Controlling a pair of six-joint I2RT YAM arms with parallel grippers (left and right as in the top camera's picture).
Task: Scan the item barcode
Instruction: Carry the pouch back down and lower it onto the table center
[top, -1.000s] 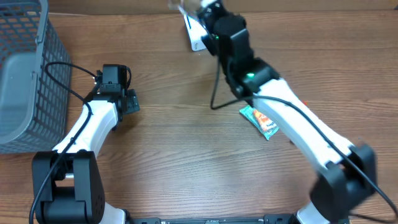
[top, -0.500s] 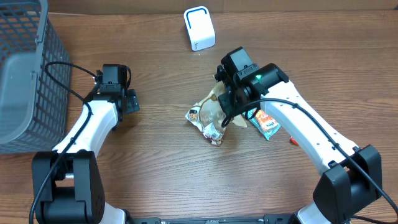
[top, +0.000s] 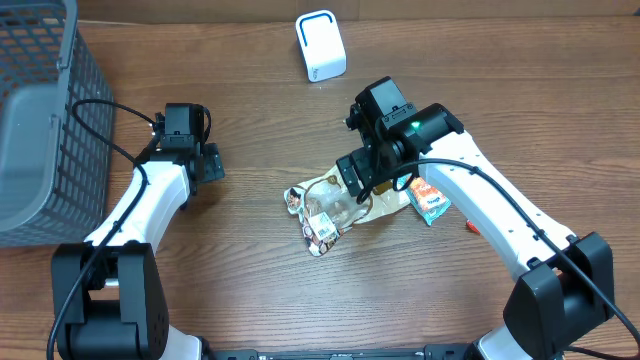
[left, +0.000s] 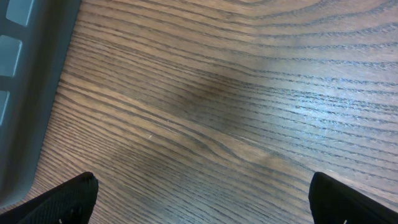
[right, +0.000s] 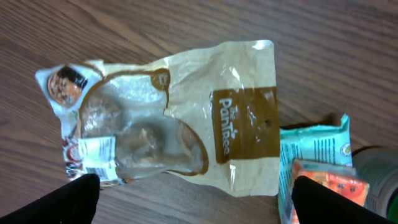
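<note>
Right hand (top: 356, 186) spread over crinkly plastic bag (top: 322, 212).

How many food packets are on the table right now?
2. A tan bread bag lies mid-table below the open right gripper. A green-and-orange packet lies just right of it, partly under the arm. More could be hidden beneath that arm.

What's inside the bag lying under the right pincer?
Through the clear window of the bag, brown bread-like lumps show. The printed paper half and a white sticker cover the rest.
</note>
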